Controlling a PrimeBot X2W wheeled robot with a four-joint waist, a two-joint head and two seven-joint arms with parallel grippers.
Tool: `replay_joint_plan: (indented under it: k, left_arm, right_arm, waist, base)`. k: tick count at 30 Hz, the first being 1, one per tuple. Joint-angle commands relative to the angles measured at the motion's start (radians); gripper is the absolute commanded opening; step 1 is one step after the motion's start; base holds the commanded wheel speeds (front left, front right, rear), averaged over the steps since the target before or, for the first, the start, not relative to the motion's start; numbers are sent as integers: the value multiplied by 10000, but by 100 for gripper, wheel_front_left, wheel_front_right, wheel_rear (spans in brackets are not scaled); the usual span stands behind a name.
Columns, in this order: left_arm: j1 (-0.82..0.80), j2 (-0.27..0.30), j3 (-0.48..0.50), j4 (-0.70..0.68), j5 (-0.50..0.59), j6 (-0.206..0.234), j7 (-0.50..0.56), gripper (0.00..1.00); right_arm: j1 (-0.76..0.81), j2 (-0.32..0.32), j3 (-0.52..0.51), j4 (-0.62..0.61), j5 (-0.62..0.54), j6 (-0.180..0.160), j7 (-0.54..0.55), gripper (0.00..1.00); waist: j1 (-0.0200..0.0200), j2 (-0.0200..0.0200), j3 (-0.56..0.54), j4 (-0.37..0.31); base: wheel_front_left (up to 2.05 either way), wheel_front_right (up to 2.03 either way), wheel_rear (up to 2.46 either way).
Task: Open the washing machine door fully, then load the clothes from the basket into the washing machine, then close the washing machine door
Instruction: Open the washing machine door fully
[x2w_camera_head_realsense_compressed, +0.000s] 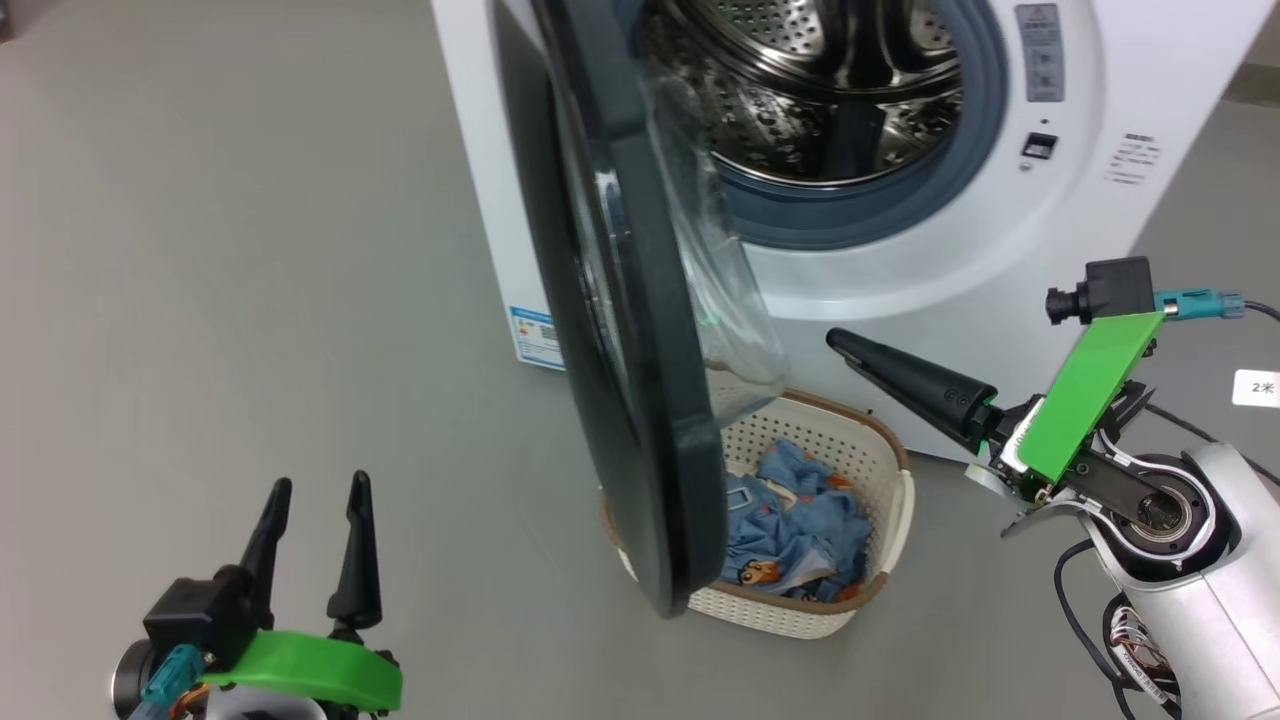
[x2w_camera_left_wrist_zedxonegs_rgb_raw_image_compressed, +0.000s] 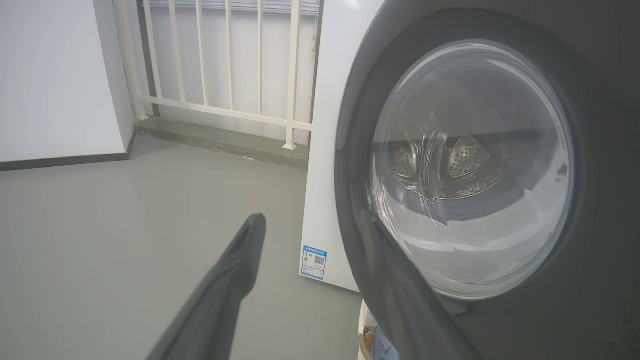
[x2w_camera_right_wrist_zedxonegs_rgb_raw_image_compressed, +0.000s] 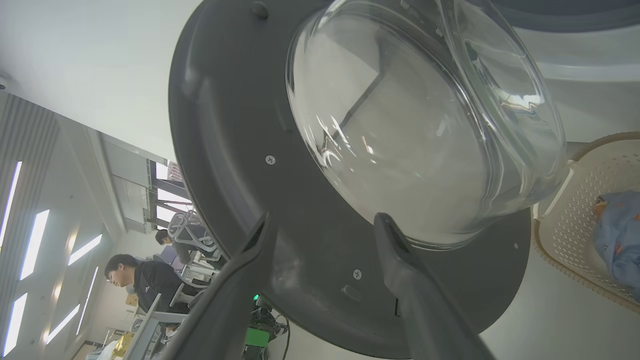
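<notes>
1. The washing machine door (x2w_camera_head_realsense_compressed: 620, 330) stands swung out from the washing machine (x2w_camera_head_realsense_compressed: 1000, 250), nearly edge-on to my head camera. Its glass bowl bulges toward the machine side.
2. The steel drum (x2w_camera_head_realsense_compressed: 830, 90) is open to view, ringed by the grey gasket (x2w_camera_head_realsense_compressed: 880, 215). I note a blue label sticker (x2w_camera_head_realsense_compressed: 533, 338) low on the machine's front panel.
3. The basket (x2w_camera_head_realsense_compressed: 880, 450) sits on the floor (x2w_camera_head_realsense_compressed: 250, 250) just in front of the machine. The door's lower edge crosses over its left part in my head view. The clothes (x2w_camera_head_realsense_compressed: 800, 520) lie heaped inside it.
4. The left gripper (x2w_camera_head_realsense_compressed: 320, 480) is low on my left with its fingers apart and nothing held. It is well apart from the door's outer face.
5. The right gripper (x2w_camera_right_wrist_zedxonegs_rgb_raw_image_compressed: 322, 222) has its fingers spread and nothing between them. It points at the door's inner face, near the glass bowl. The head view shows a gap between them.
</notes>
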Motion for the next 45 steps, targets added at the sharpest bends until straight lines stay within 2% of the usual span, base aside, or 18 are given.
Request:
replay_joint_plan:
  k: [1, 8, 16, 21, 27, 32, 37, 45]
  left_arm:
    - [-127, 239, 272, -377, -86, 53, 48, 100]
    - [-85, 273, 231, -482, -114, 123, 42, 100]
    - [-34, 347, 237, -571, -156, 203, 44, 100]
    - [4, 381, 248, -675, -199, 263, 35, 100]
    - [39, 374, 234, -766, -246, 326, 5, 100]
    - [95, 373, 200, -840, -273, 365, -16, 100]
    - [168, 383, 176, -873, -300, 403, -37, 100]
    - [355, 398, 104, -1001, -341, 479, -6, 100]
  right_arm:
    - [15, -102, 102, -491, -358, 62, -395, 100]
    - [118, -438, 509, -1232, -1713, 62, -2084, 100]
    - [216, -848, 1091, -1604, -2579, 62, -3612, 100]
    - [345, -1259, 1243, -1781, -2946, 62, -4926, 100]
    - [601, -1956, 1716, -1578, -4128, 62, -6587, 100]
    - [823, -2293, 1931, -1099, -5172, 62, -7753, 100]
    - [1195, -2331, 1774, -450, -6022, 62, -8569, 100]
    - [1957, -1789, 783, 259, -7243, 62, -8923, 100]
  waist:
    - [0, -1, -2, -400]
    - [0, -1, -1, -1076]
    - [0, -1, -50, -1734]
    - [0, -1, -25, -2110]
    - [0, -1, -5, -2434]
    - [0, -1, -21, -2623]
    - [0, -1, -77, -2733]
    - [0, -1, -182, -2800]
  base:
    - [0, 0, 0]
    - [0, 0, 0]
    - [0, 0, 0]
    - [0, 0, 0]
    - [0, 0, 0]
    - [0, 0, 0]
    - [0, 0, 0]
    - [0, 0, 0]
